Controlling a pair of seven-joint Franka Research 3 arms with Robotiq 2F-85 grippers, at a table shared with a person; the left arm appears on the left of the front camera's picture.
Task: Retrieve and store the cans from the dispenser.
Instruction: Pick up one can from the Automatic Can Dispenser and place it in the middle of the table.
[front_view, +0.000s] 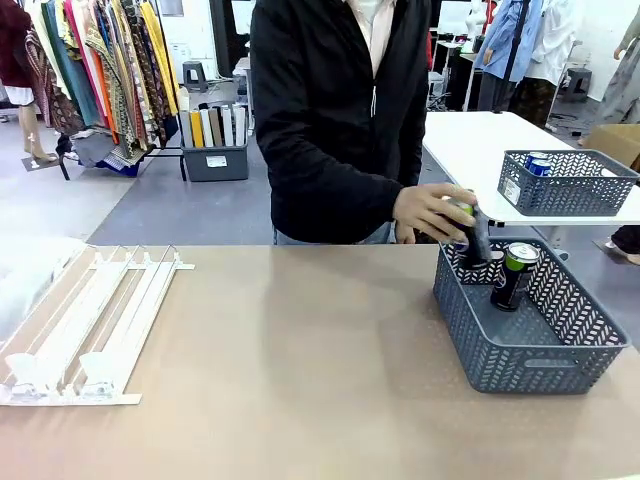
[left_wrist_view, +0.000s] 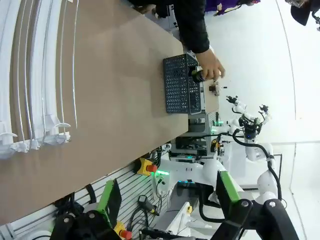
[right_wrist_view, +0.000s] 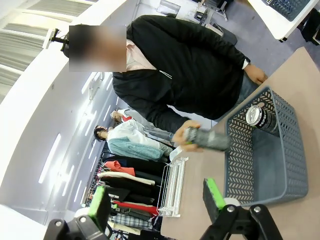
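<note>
The white railed dispenser (front_view: 90, 320) lies at the table's left with bare lanes; it also runs along the left wrist view's edge (left_wrist_view: 30, 75). The person's hand (front_view: 435, 210) holds a dark can (front_view: 472, 238) tilted over the far rim of the grey lattice basket (front_view: 520, 350). Another dark can (front_view: 515, 275) with a green-marked top stands inside that basket. In the right wrist view, the held can (right_wrist_view: 207, 139) sits above the basket (right_wrist_view: 240, 165), which contains the standing can (right_wrist_view: 260, 117). My left gripper (left_wrist_view: 170, 200) and right gripper (right_wrist_view: 157, 202) are both open, holding nothing, far from the cans.
A second grey basket (front_view: 565, 190) holding blue cans (front_view: 537, 163) rests on a white table at the back right. The person in a black jacket (front_view: 335, 110) stands at the far edge. Bare brown tabletop (front_view: 300, 360) spans between dispenser and basket.
</note>
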